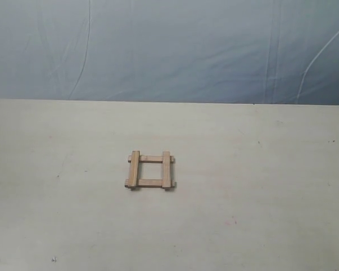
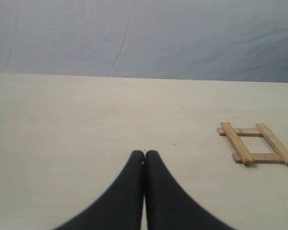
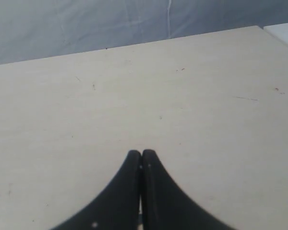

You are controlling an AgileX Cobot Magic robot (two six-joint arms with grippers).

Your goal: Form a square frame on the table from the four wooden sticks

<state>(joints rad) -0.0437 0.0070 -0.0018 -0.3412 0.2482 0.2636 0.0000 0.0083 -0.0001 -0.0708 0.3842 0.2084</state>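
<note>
My left gripper [image 2: 144,154] and right gripper [image 3: 142,154]: twins, all black
Smooth curved fingers [image 2: 127,196], fat at the base and tapering to rounded tips. A few tiny pale specks on them, that's it.

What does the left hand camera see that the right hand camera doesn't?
Only the left wrist view shows the square frame, built from four wooden sticks, plus the left gripper, shut and empty. Only the right wrist view shows the right gripper, also shut and empty. Both show the cream table and the blue-grey backdrop.
</note>
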